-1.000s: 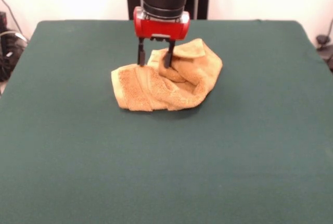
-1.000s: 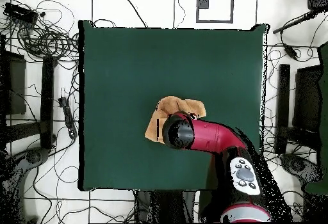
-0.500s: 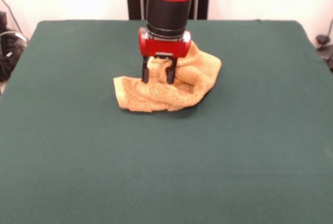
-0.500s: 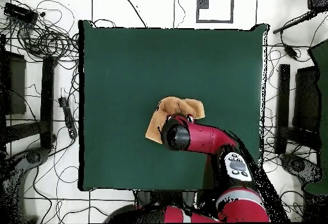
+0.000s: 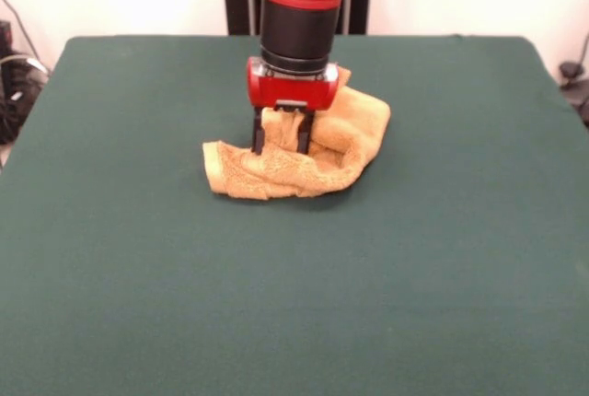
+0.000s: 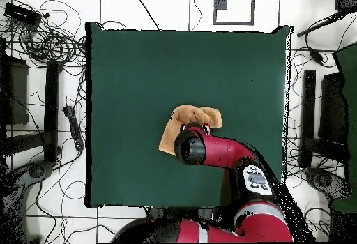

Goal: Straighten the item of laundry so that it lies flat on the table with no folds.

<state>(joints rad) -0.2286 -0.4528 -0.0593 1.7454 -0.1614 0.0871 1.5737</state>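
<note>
The towel [image 5: 299, 152] lies crumpled in a heap on the green desk [image 5: 294, 304], bunched into several folds, with its higher, thicker mass on the side away from the flat corner that trails onto the cloth. The gripper [image 5: 281, 143] stands upright directly over the towel's middle, its fingers [image 5: 259, 136] pressed down into the fabric and spread wide apart, with a ridge of terry cloth between them. In the overhead view the arm [image 6: 223, 150] covers much of the towel.

Claw [image 5: 282, 143] dropped lower into towel [image 5: 322, 152] & still wide open; towel's left flap pulled in slightly.
</note>
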